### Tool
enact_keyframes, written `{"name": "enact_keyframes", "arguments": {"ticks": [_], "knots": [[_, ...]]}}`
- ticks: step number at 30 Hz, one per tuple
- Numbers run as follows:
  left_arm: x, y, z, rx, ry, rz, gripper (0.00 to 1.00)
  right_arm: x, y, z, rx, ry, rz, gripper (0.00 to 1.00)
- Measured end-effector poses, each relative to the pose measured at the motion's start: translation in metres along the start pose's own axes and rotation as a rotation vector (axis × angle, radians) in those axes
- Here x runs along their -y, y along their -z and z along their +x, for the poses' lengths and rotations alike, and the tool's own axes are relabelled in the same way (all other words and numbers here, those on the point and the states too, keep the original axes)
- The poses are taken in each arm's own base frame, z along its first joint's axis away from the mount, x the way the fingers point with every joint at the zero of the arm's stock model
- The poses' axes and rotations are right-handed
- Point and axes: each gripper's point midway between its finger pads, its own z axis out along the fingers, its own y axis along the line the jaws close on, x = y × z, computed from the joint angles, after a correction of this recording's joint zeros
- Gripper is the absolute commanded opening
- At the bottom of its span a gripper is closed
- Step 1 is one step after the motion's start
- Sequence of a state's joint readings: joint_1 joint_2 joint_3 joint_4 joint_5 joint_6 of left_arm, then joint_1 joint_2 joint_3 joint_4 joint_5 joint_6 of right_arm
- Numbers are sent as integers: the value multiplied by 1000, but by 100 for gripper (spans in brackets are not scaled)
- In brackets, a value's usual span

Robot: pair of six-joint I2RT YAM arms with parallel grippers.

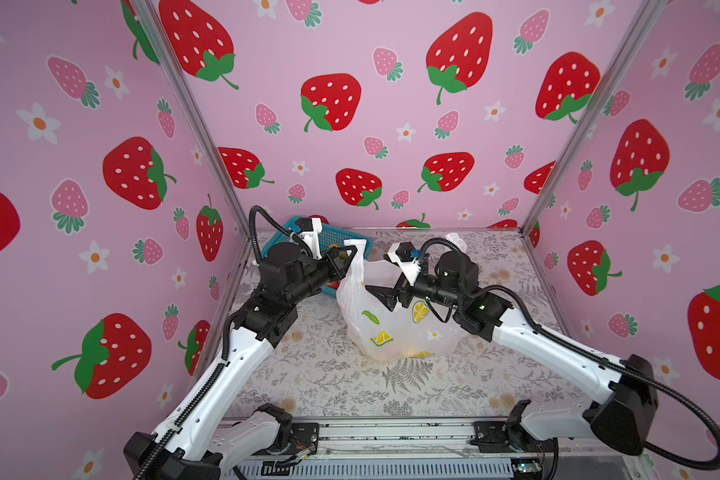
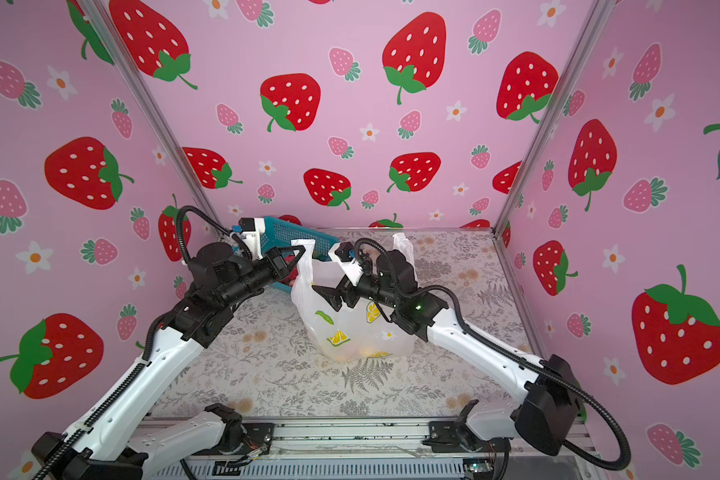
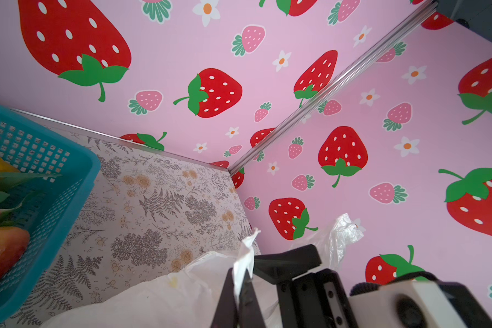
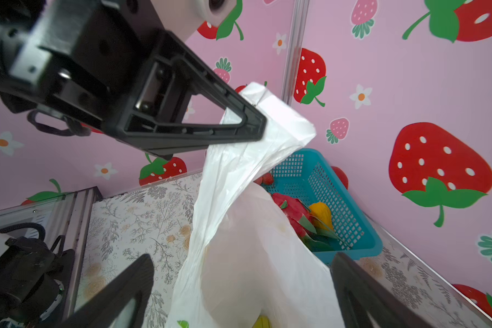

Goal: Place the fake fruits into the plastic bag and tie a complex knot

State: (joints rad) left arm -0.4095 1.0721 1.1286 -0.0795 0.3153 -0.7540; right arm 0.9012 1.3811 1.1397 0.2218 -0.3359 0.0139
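Your left gripper (image 1: pixel 352 252) is pressed together on one handle strip of the thin, translucent white plastic bag with lemon prints (image 1: pixel 395 328), holding that side up so the mouth stays lifted and open. Your right gripper (image 4: pixel 239 286) is spread wide with nothing between its jaws, poised at the bag's mouth. The bag sits mid-surface (image 1: pixel 333 374), and something yellow, probably fruit, shows through its base. More glossy plastic fruits (image 4: pixel 307 215), pink and yellow ones, wait in the teal mesh basket (image 4: pixel 352 227) just behind the bag, within easy reach. No knot is tied yet.
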Motion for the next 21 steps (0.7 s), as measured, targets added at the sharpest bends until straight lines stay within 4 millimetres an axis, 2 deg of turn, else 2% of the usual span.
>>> {"name": "enact_keyframes", "arguments": {"ticks": [4, 10, 12, 14, 16, 18, 21], "knots": [[3, 3, -1, 5, -4, 7, 0, -2, -20, 9, 24, 21, -46, 100], [6, 6, -2, 9, -7, 16, 0, 2, -34, 11, 49, 59, -47, 100], [6, 6, -2, 7, -7, 18, 0, 4, -39, 9, 59, 70, -49, 96], [7, 6, -2, 7, -7, 18, 0, 4, -44, 7, 74, 76, -65, 81], [7, 6, -2, 7, -8, 19, 0, 3, -49, 10, 82, 74, -90, 54], [7, 6, -2, 9, -8, 20, 0, 0, -51, 15, 89, 63, -120, 33], [9, 9, -4, 17, -24, 21, 1, -3, -46, 30, 93, 35, -157, 9]]}}
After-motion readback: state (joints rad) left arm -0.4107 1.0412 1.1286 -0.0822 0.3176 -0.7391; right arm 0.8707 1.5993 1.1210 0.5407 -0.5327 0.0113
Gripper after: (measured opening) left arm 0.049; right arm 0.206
